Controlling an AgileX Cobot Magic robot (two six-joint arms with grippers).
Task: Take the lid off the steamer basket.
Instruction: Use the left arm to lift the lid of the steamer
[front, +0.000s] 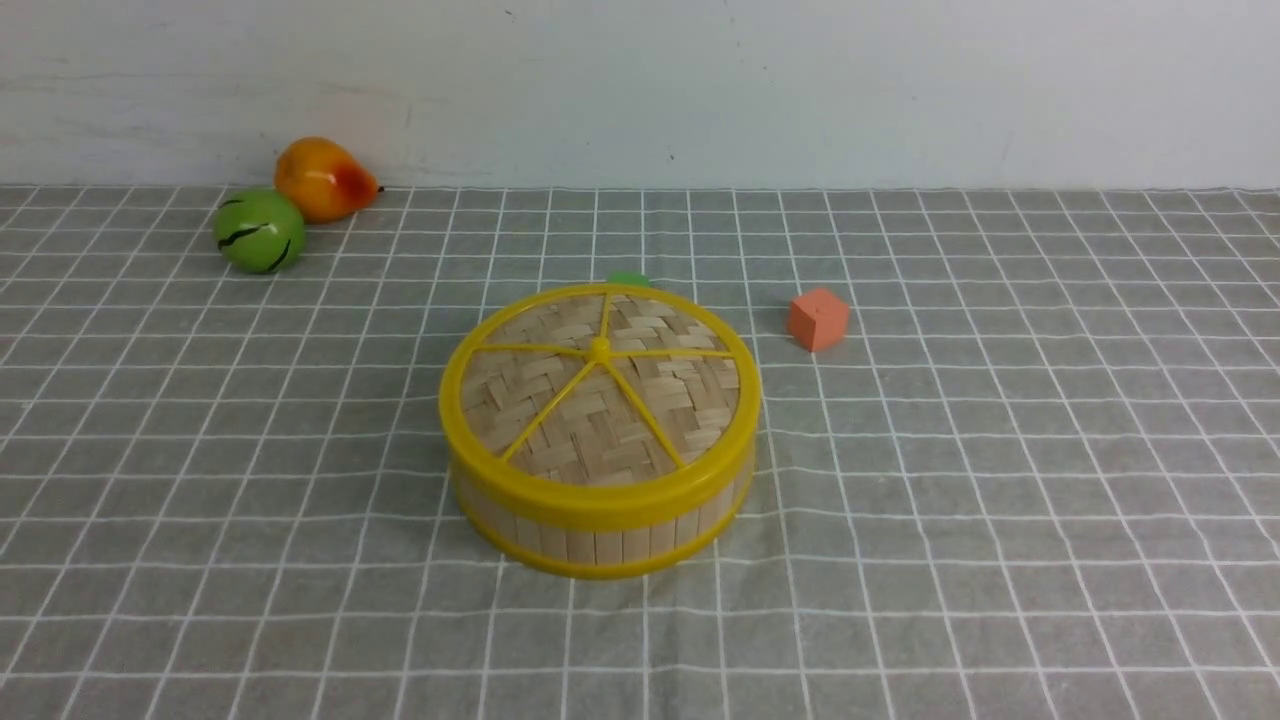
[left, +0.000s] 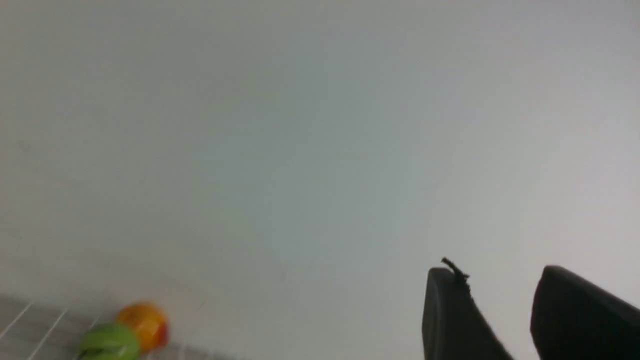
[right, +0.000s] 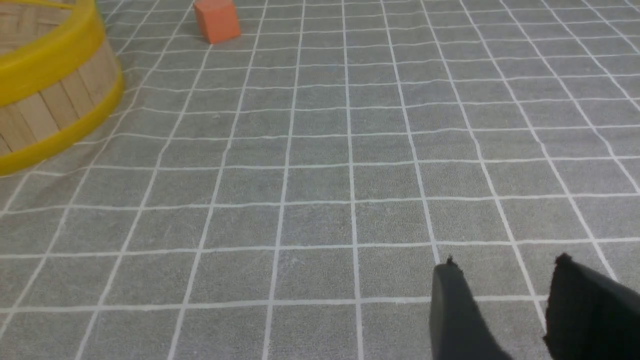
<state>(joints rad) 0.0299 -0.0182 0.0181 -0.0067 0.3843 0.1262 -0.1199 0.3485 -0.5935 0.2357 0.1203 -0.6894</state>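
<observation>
Left hand (left: 497, 280): two dark fingers set apart, nothing between them. It is aimed high at the pale wall, so well off the work. Only the green ball (left: 107, 342) and the orange fruit (left: 142, 325) show at the edge of its view.

Right hand (right: 505, 270): fingers likewise parted and empty, low over the checked table (right: 350, 175). The steamer basket (right: 55, 110) lies well off to one side, with an orange cube (right: 216, 20) beyond. Neither hand shows in the front view, so both sit back from the centre.

Lid (front: 600, 385): flush on the steamer basket, mid-table, rim seated all round, not yet lifted. A small green thing (front: 628, 279) peeks out behind it; cannot tell what.

Judgement: parted hands held clear suit an approach just begun. The thick yellow rim looks the likeliest hold; the central knob seems too small for these fingers.
</observation>
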